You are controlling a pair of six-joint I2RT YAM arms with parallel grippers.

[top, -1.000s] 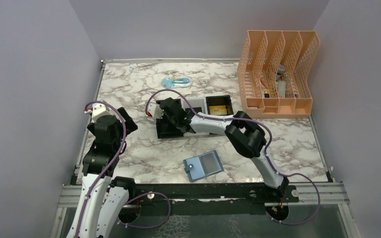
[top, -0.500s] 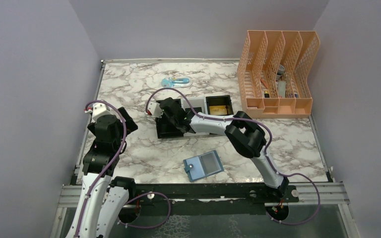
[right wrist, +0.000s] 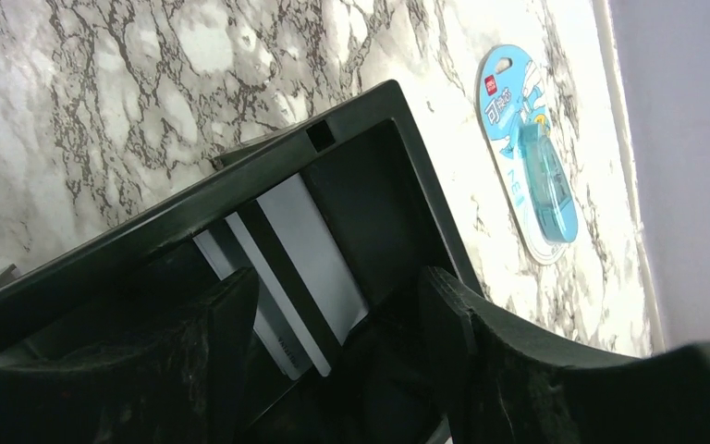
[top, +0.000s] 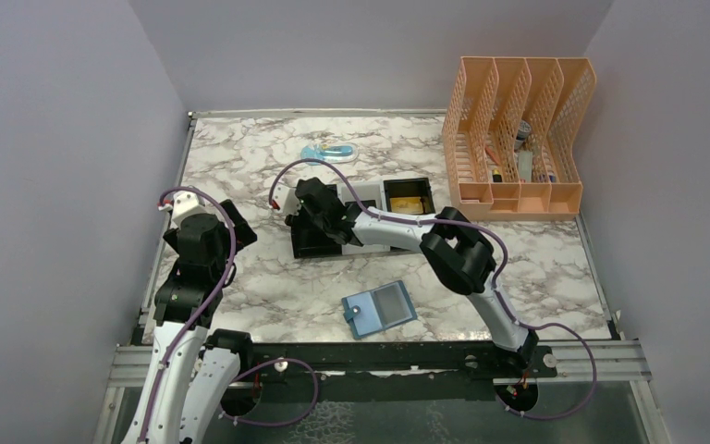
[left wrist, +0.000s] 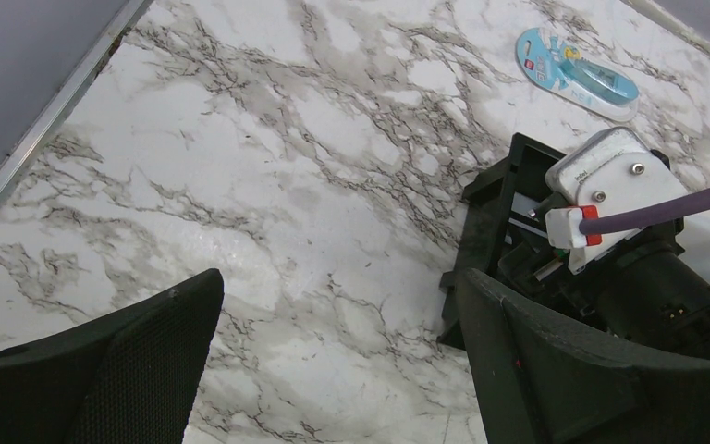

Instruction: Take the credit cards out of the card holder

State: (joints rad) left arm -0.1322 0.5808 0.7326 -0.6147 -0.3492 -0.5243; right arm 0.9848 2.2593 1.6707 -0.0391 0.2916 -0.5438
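The teal-blue card holder [top: 379, 310] lies open on the marble table near the front, apart from both grippers. My right gripper [top: 319, 211] is over the left compartment of a black tray [top: 407, 181]. In the right wrist view it [right wrist: 337, 324] is open, and a grey card with a black stripe [right wrist: 287, 250] lies in that compartment [right wrist: 240, 180] just beyond the fingers, not gripped. A yellow card [top: 408, 203] lies in the tray's right compartment. My left gripper [top: 211, 231] is open and empty over bare table [left wrist: 333, 351], left of the tray [left wrist: 490, 199].
A blue blister-packed item [top: 326, 153] lies behind the tray, also in the left wrist view [left wrist: 578, 74] and the right wrist view [right wrist: 529, 153]. An orange file organiser [top: 518, 139] stands at the back right. Walls close in on three sides.
My right gripper has hardly moved over the tray. The left arm and the card holder have not moved.
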